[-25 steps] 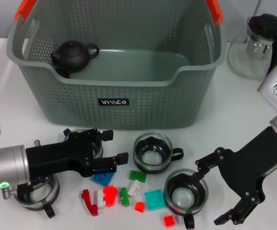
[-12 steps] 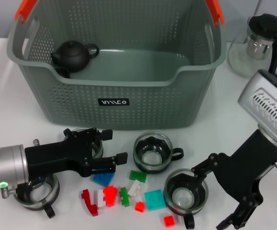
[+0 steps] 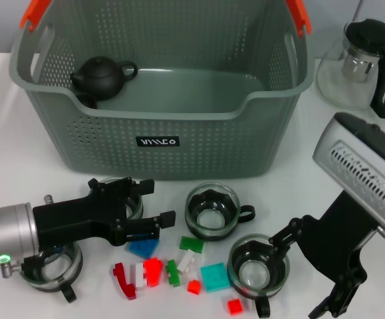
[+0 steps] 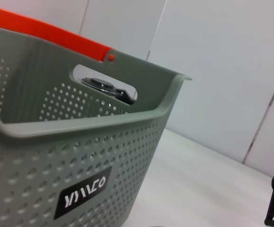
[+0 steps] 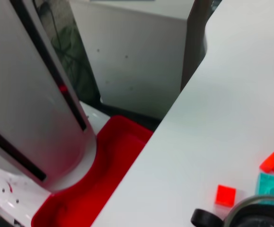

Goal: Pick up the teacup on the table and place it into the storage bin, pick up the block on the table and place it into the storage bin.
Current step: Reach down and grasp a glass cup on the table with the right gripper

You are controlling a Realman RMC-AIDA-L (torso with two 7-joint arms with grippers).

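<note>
The grey-green storage bin [image 3: 165, 126] stands at the back of the table, and its label and orange handle fill the left wrist view [image 4: 80, 156]. Several glass teacups in black holders sit in front of it. My right gripper [image 3: 298, 276] is open, right beside one teacup [image 3: 258, 269] whose rim shows in the right wrist view [image 5: 255, 215]. My left gripper [image 3: 159, 201] is open and hovers over another teacup [image 3: 116, 196], left of the middle teacup [image 3: 211, 212]. Loose blocks lie between the arms, among them blue [image 3: 143, 248], teal [image 3: 215, 276] and red [image 3: 235, 306] [image 5: 225, 195].
A black teapot [image 3: 102, 75] sits inside the bin at its left. A glass pitcher with a black handle [image 3: 365, 60] stands at the back right. Another teacup [image 3: 52, 264] lies under the left arm. Past the table edge, a red base [image 5: 94, 189] shows on the floor.
My right arm has swung inward and down toward the front edge, carrying its open gripper a little nearer to the front. The left arm has barely shifted.
</note>
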